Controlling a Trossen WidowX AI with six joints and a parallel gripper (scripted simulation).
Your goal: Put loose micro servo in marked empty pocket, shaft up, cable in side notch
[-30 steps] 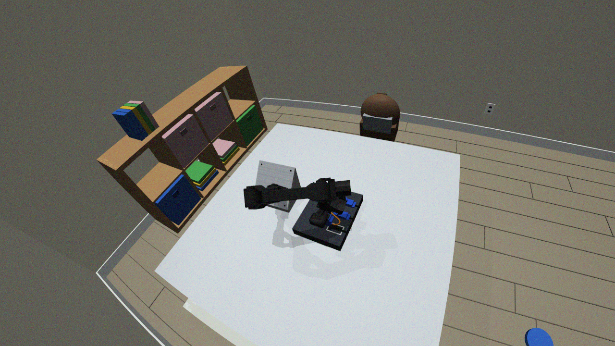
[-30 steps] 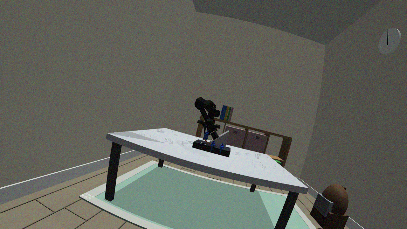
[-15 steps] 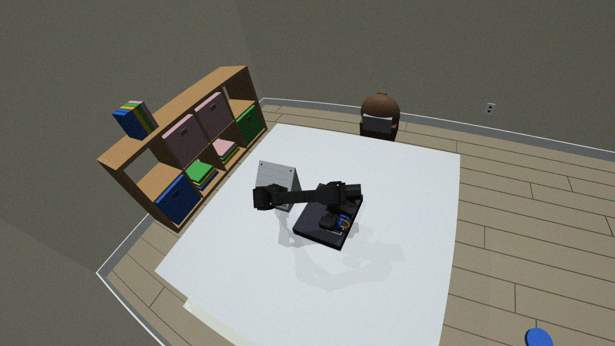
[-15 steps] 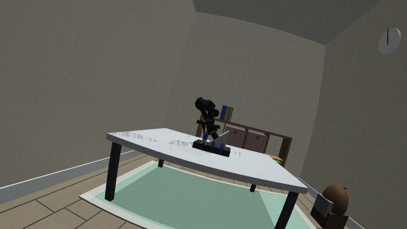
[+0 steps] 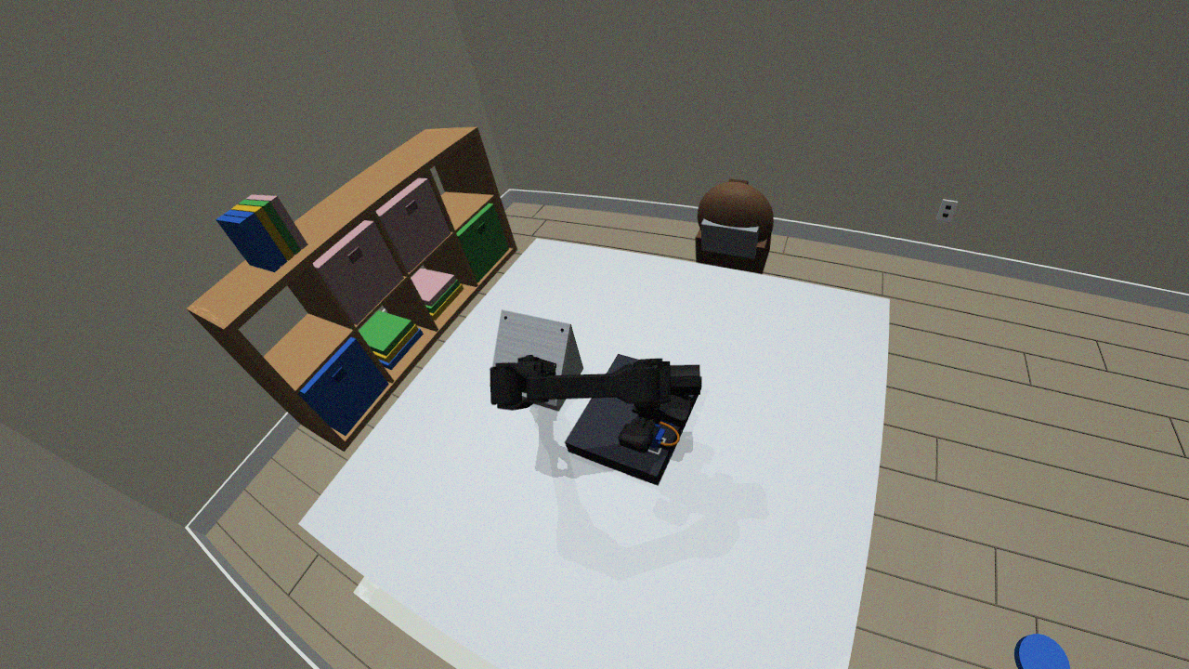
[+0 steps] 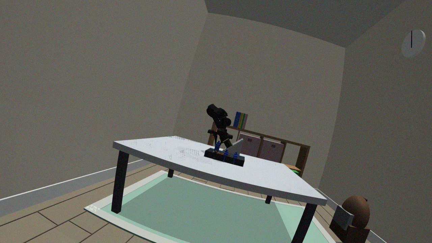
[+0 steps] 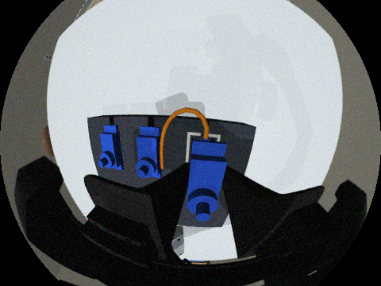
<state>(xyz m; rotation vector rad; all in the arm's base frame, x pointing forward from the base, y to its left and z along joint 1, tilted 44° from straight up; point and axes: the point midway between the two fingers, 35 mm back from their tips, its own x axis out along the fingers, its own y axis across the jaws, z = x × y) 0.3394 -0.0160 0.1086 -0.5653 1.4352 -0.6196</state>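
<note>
Right now your end effector [image 7: 203, 228] is clenched on the servo [image 7: 206, 177], holding it over the deck [image 7: 240, 138] with its shaft facing the wrist camera. You can see the white-outlined pocket [image 7: 203, 144] just behind the servo's far end, mostly hidden by the blue body. Its orange cable [image 7: 182, 117] arches up and back to the left. Two other blue servos [image 7: 113, 148] sit in the deck to the left. From the top view, the deck [image 5: 594, 432] rests mid-bench [image 5: 748, 373].
</note>
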